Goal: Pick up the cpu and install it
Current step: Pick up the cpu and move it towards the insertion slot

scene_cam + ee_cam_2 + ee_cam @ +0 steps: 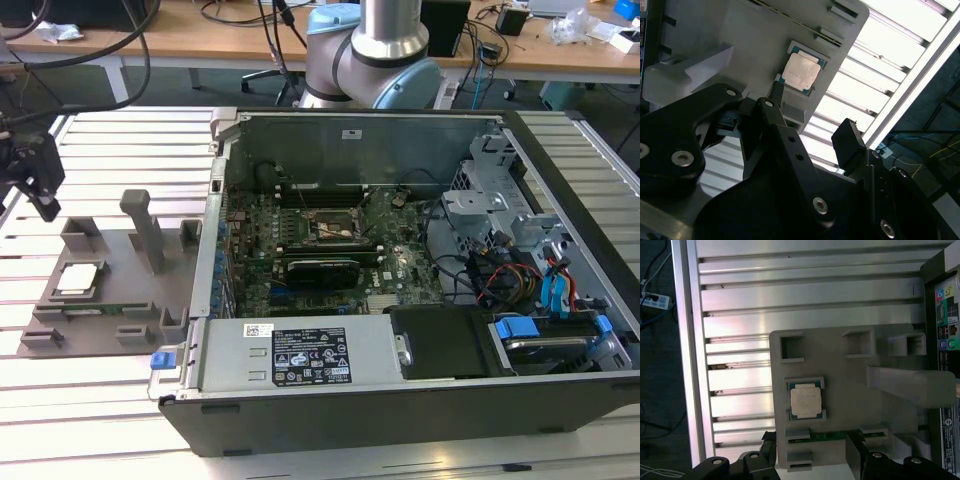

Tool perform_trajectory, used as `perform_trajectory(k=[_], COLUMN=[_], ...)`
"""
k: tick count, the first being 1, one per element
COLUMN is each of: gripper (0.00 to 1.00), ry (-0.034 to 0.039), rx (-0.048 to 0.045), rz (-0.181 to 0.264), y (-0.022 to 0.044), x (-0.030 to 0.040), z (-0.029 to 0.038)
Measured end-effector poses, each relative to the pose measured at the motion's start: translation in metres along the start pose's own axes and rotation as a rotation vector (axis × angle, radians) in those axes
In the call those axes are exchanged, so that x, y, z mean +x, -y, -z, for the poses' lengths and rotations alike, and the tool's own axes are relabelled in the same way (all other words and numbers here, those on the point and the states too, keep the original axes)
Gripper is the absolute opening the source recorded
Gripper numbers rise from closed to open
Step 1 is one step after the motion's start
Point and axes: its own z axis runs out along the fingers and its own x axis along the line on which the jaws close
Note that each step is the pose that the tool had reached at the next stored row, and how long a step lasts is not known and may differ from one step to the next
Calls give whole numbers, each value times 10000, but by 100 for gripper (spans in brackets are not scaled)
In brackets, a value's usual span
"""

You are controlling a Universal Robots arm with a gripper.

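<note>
The gripper point(38, 190) hangs in the air over the slatted metal table point(90, 410) with its jaws spread apart and nothing between them. In the second wrist view the two black fingers point(850, 142) stand well apart with bright table showing through the gap. The cpu point(78, 280) lies flat, pale metal top up, in its shallow nest on the grey plate point(110, 305) – below the jaws, untouched by either finger. In the first wrist view the cpu point(806, 402) sits just ahead of the gap between the fingers, nearer one than the other, with a narrow slot of the plate between it and the jaws. A tall grey post point(148, 235) rises from the plate beyond the chip – further from the jaws again is the open computer case point(400, 410), its dark square socket point(335, 228) bare.
</note>
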Motion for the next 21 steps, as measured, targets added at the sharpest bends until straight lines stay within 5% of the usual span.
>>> perform_trajectory(k=[21], gripper=[66], ry=[0], rx=[0], rz=[0], y=[-3], x=[3], z=[-89])
